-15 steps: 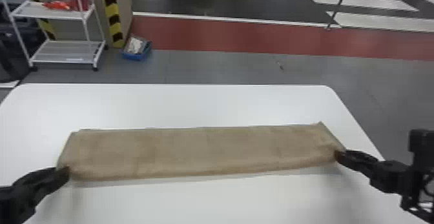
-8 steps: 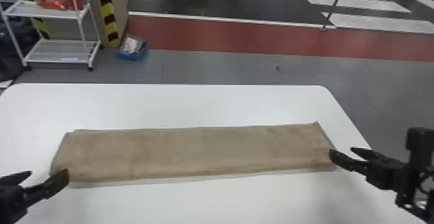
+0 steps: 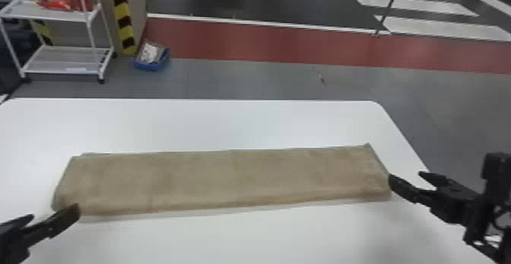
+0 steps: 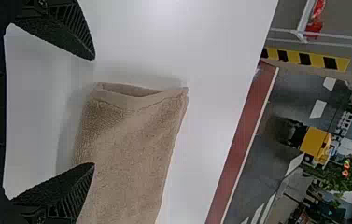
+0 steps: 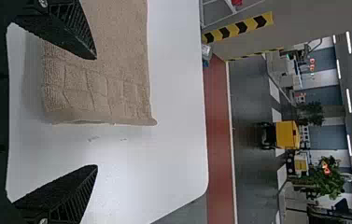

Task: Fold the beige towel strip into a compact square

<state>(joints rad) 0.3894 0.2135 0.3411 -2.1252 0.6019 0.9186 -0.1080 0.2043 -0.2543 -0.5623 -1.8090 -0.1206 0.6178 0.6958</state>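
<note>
The beige towel strip lies flat and long across the white table, its two short ends to the left and right. At its near left corner my left gripper stands open, one finger overlapping the corner. My right gripper is open beside the strip's right end. In the left wrist view, the left gripper is parted widely near the layered end of the towel. The right wrist view has the right gripper spread, with the towel's end edge lying beyond the fingertips.
The white table extends behind and in front of the strip. Past its far edge, a white rack and a blue bin stand on the floor.
Both grippers have opened and let go of the towel's near corners. The left one has drawn back slightly to the left; the strip has settled flat at its ends.
</note>
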